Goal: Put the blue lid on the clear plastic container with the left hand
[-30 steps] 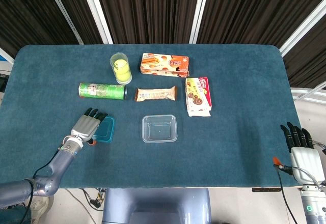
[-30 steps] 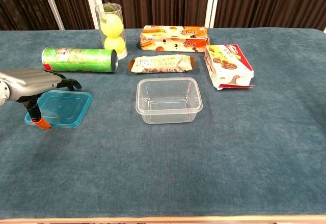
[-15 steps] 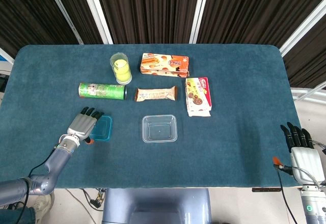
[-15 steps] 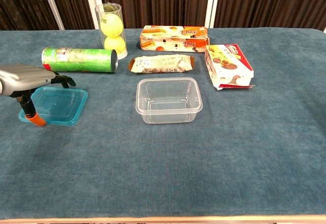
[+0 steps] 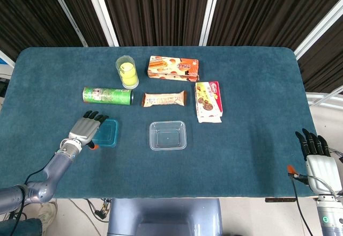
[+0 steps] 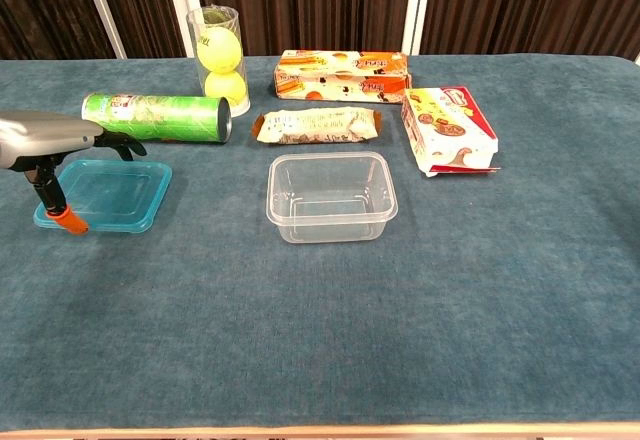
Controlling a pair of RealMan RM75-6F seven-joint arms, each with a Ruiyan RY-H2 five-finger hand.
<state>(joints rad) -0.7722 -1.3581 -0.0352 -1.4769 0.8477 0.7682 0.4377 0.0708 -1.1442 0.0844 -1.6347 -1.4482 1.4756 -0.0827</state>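
While the left robot hand (image 5: 86, 128), fingers and thumb gripping the blue lid (image 6: 103, 194), drifts left, the lid moves leftward too, further from the clear plastic container (image 6: 331, 196); it is already grasped.

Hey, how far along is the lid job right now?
Nothing is finished: the clear plastic container sits open and uncovered. The left robot hand is over the blue lid, which it holds just above the table. Left: carry it over and seat it.
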